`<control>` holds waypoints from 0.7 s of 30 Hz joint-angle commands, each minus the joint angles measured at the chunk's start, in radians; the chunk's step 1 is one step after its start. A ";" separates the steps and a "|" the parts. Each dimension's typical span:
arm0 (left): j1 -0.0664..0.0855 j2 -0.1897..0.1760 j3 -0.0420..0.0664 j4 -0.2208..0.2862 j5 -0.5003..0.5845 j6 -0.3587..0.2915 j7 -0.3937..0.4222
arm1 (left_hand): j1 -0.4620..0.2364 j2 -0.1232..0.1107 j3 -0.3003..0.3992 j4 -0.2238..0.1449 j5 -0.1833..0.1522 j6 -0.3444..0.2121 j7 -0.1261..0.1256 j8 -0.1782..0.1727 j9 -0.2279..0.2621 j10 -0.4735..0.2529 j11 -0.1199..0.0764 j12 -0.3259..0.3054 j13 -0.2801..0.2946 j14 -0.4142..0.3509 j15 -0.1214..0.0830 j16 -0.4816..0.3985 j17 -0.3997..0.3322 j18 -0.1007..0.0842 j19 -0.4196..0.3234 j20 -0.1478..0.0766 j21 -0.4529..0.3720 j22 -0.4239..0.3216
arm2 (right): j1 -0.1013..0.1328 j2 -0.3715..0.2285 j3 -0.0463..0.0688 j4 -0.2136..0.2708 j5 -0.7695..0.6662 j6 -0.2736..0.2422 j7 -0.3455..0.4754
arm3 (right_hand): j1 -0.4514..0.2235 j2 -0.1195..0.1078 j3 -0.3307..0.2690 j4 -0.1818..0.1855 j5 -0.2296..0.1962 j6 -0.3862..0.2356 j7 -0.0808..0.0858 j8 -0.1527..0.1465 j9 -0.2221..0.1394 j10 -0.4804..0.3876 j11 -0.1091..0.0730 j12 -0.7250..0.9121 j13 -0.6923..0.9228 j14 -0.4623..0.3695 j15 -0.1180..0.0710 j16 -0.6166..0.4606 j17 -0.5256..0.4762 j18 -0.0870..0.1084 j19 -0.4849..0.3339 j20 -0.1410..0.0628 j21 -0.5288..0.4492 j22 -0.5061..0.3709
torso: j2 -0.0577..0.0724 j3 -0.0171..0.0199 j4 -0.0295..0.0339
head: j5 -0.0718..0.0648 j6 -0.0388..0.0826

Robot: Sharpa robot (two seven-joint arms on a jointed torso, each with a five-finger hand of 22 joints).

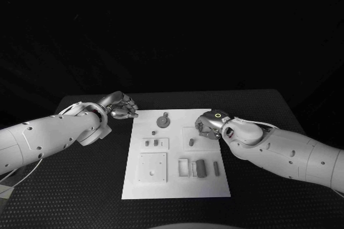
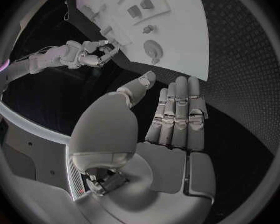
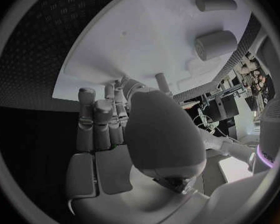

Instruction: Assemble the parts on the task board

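The white rectangular task board (image 1: 176, 184) lies nearest, its near edge towards the robot, in the middle of the black textured table (image 1: 64, 189). On its near half sit a square raised white plate (image 1: 152, 167) at left and an open white tray, a thick grey cylinder and a thin grey rod in a row at right. Farther along are a small fixture with two short grey pegs (image 1: 153, 143) and, near the far edge, a round grey disc part (image 1: 164, 121).

The right hand (image 1: 209, 124) rests over the board's right edge beside a small upright grey peg (image 1: 192, 140); its fingers (image 3: 96, 119) lie together, pointing at the board. Nothing is pinched under them.

The left hand (image 1: 120, 105) hovers over bare table just off the board's far left corner. In the left wrist view its fingers (image 2: 177, 112) are straight and side by side, thumb apart, holding nothing.

Bare table surrounds the board on all sides, widest at left and right.
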 commanded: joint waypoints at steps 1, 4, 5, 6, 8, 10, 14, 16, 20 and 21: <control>0.001 0.002 0.001 0.002 0.002 0.009 0.004 | -0.003 -0.008 -0.002 0.006 -0.003 -0.008 0.001 0.006 -0.001 -0.008 0.003 0.000 -0.001 0.005 0.000 -0.006 0.001 0.001 0.002 -0.001 0.002 -0.002 | -0.021 -0.001 -0.016 -0.011 -0.017 0.080 -0.026 | -0.016 -0.003 0.009 -0.003 0.004 0.011 -0.001 0.007 0.003 0.104 0.003 0.005 0.002 0.006 -0.006 0.001 0.002 0.066 0.011 -0.001 0.005 -0.001 | 0.000 0.0005 0.0003 | 0.000 0.000; 0.001 0.002 0.001 0.002 0.002 0.009 0.004 | -0.004 -0.008 -0.003 0.006 -0.003 -0.008 0.002 0.006 -0.001 -0.008 0.003 0.000 -0.001 0.005 0.000 -0.006 0.002 0.001 0.003 -0.001 0.002 -0.003 | -0.021 0.000 -0.017 -0.009 -0.018 0.078 -0.031 | -0.029 -0.006 0.020 -0.005 0.004 0.017 -0.004 0.011 0.006 0.113 -0.001 0.007 0.004 0.010 -0.009 0.002 0.003 0.066 0.017 -0.005 0.006 -0.002 | 0.000 0.0002 0.0001 | -0.001 0.001; 0.001 0.002 0.001 0.002 0.002 0.009 0.004 | -0.004 -0.008 -0.003 0.007 -0.003 -0.008 0.002 0.006 -0.001 -0.008 0.003 -0.001 -0.001 0.005 0.000 -0.006 0.002 0.001 0.003 -0.001 0.002 -0.003 | -0.021 0.001 -0.017 -0.009 -0.019 0.077 -0.033 | -0.033 -0.008 0.026 -0.006 0.004 0.022 -0.006 0.015 0.008 0.119 -0.003 0.009 0.006 0.012 -0.012 0.003 0.004 0.066 0.019 -0.006 0.008 -0.001 | 0.000 -0.0001 0.0004 | -0.001 0.001; 0.001 0.002 0.001 0.002 0.002 0.009 0.004 | -0.004 -0.008 -0.004 0.007 -0.003 -0.008 0.002 0.006 -0.001 -0.008 0.003 -0.001 -0.001 0.005 0.000 -0.007 0.002 0.001 0.003 -0.001 0.003 -0.003 | -0.021 0.001 -0.017 -0.009 -0.020 0.075 -0.035 | -0.036 -0.009 0.030 -0.007 0.004 0.025 -0.008 0.017 0.009 0.122 -0.005 0.010 0.007 0.014 -0.013 0.004 0.005 0.066 0.021 -0.007 0.009 -0.001 | 0.000 -0.0002 0.0007 | -0.001 0.001; 0.001 0.002 0.001 0.002 0.002 0.009 0.004 | -0.004 -0.008 -0.004 0.007 -0.003 -0.009 0.002 0.006 -0.001 -0.009 0.003 -0.001 -0.001 0.005 0.000 -0.007 0.002 0.001 0.003 -0.001 0.003 -0.004 | -0.022 0.001 -0.018 -0.008 -0.029 0.074 -0.041 | -0.038 -0.010 0.038 -0.010 0.004 0.033 -0.012 0.021 0.012 0.131 -0.008 0.014 0.010 0.017 -0.017 0.006 0.007 0.066 0.025 -0.009 0.012 0.000 | 0.000 -0.0001 0.0005 | -0.001 0.001; 0.001 0.002 0.001 0.002 0.002 0.009 0.003 | -0.004 -0.008 -0.004 0.007 -0.003 -0.009 0.002 0.006 -0.001 -0.009 0.003 -0.001 -0.001 0.005 0.000 -0.007 0.003 0.001 0.003 -0.001 0.003 -0.004 | -0.022 0.001 -0.018 -0.008 -0.034 0.074 -0.044 | -0.037 -0.009 0.046 -0.015 0.004 0.041 -0.016 0.026 0.015 0.140 -0.012 0.017 0.013 0.018 -0.020 0.006 0.007 0.066 0.027 -0.011 0.013 0.001 | 0.000 0.0001 0.0003 | -0.001 0.002; 0.001 0.002 0.001 0.002 0.002 0.009 0.003 | -0.004 -0.008 -0.004 0.008 -0.003 -0.009 0.002 0.006 -0.001 -0.009 0.003 -0.001 -0.001 0.006 0.000 -0.007 0.003 0.001 0.003 -0.001 0.003 -0.004 | -0.023 0.001 -0.018 -0.006 -0.045 0.079 -0.047 | -0.028 -0.008 0.063 -0.028 0.004 0.053 -0.021 0.033 0.020 0.153 -0.018 0.022 0.017 0.022 -0.026 0.006 0.008 0.066 0.029 -0.012 0.014 0.001 | 0.000 -0.0006 0.0002 | -0.003 0.002; 0.001 0.001 0.001 0.002 0.001 0.009 0.003 | -0.004 -0.008 -0.004 0.008 -0.003 -0.009 0.002 0.006 -0.001 -0.009 0.003 -0.001 -0.001 0.006 0.000 -0.007 0.003 0.001 0.004 -0.001 0.003 -0.005 | -0.023 0.001 -0.019 -0.006 -0.050 0.084 -0.049 | -0.028 -0.008 0.072 -0.035 0.004 0.060 -0.024 0.037 0.022 0.161 -0.022 0.026 0.020 0.023 -0.030 0.005 0.008 0.065 0.030 -0.012 0.016 0.002 | 0.000 -0.0006 0.0005 | -0.003 0.001; 0.001 0.001 0.001 0.002 0.000 0.010 0.002 | -0.004 -0.008 -0.004 0.008 -0.003 -0.009 0.002 0.006 -0.001 -0.009 0.003 -0.001 -0.001 0.006 0.000 -0.007 0.003 0.001 0.004 -0.001 0.003 -0.005 | -0.023 0.000 -0.019 -0.005 -0.056 0.089 -0.053 | -0.033 -0.009 0.089 -0.049 0.004 0.071 -0.029 0.042 0.026 0.172 -0.027 0.030 0.024 0.027 -0.036 0.003 0.009 0.066 0.033 -0.011 0.018 0.003 | 0.000 -0.0004 0.0008 | -0.003 0.001; 0.001 0.001 0.001 0.002 -0.001 0.010 0.002 | -0.004 -0.008 -0.004 0.008 -0.003 -0.009 0.002 0.006 -0.001 -0.009 0.003 -0.001 -0.001 0.006 0.000 -0.007 0.003 0.001 0.004 -0.001 0.003 -0.005 | -0.023 0.000 -0.019 -0.005 -0.057 0.088 -0.053 | -0.036 -0.009 0.093 -0.052 0.004 0.074 -0.030 0.044 0.027 0.175 -0.029 0.032 0.026 0.027 -0.037 0.003 0.009 0.066 0.033 -0.010 0.018 0.004 | 0.000 -0.0004 0.0007 | -0.003 0.001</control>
